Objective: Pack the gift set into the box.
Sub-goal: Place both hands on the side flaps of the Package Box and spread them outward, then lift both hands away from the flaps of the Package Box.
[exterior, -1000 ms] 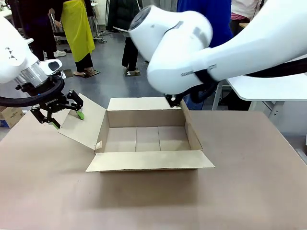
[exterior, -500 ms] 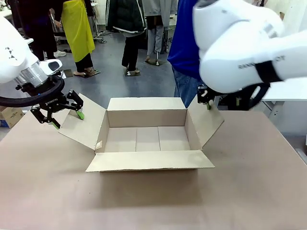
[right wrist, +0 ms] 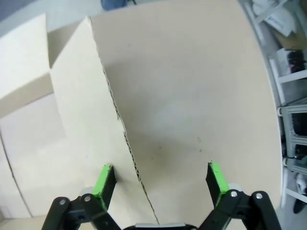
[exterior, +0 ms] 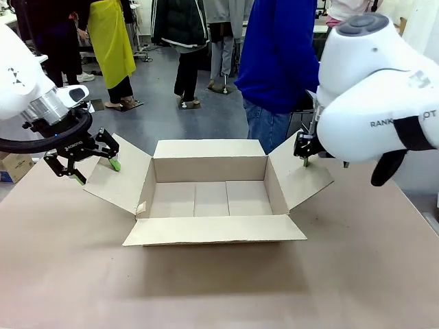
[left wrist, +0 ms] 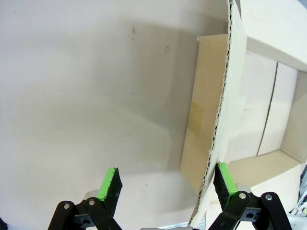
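Brown table (exterior: 206, 288) holds the box (exterior: 209, 199), top open. Left gripper (exterior: 99, 171) straddles its left flap (exterior: 120, 177), jaws apart; right gripper (right wrist: 160, 172) straddles the right flap (exterior: 302, 181), jaws likewise apart.

Table and load, as I see them from the front camera. A flat tan table (exterior: 206, 288) spans the view. On it, toward the far side, stands a brown cardboard box (exterior: 209, 168), top open. The left flap (exterior: 120, 177) and right flap (exterior: 302, 177) slant up and outward. The near flap (exterior: 216, 230) folds out toward me, almost level.
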{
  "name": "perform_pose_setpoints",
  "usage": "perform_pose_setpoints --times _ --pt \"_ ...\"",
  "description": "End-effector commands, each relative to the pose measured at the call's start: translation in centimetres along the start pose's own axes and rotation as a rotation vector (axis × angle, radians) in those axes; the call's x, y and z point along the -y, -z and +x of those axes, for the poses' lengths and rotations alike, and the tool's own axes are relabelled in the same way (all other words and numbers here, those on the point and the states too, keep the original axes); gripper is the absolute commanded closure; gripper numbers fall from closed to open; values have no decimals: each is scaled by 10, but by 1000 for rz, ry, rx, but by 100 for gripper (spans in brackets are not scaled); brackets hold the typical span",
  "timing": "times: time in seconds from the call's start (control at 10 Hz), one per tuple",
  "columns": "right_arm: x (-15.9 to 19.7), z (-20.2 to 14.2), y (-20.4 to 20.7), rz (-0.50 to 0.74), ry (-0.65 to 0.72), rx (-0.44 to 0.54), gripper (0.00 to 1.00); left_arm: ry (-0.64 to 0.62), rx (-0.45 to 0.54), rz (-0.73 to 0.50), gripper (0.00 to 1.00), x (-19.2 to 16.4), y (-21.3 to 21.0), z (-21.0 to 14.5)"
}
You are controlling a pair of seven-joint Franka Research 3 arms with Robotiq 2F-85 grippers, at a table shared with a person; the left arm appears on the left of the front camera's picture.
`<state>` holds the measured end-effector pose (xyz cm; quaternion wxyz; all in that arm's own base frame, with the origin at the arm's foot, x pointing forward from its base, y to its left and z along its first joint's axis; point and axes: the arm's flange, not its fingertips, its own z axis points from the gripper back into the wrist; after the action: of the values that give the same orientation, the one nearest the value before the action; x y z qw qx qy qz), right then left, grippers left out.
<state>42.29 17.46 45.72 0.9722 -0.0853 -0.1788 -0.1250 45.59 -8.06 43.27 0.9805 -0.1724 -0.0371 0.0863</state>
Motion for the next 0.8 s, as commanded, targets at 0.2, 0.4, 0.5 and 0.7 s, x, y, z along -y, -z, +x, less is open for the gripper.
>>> perform_pose_setpoints --times 0.2,0.4,0.5,0.7 --pt "-9 10 -8 -45 -19 -4 0 -11 5 15 0 0 -2 -1" --pt "-9 10 -8 -45 -19 -4 0 -11 5 15 0 0 -2 -1" --pt "-9 10 -8 -45 -19 -4 0 -11 5 15 0 0 -2 -1" --pt "-9 10 -8 -45 -19 -4 0 -11 5 15 0 0 -2 -1"
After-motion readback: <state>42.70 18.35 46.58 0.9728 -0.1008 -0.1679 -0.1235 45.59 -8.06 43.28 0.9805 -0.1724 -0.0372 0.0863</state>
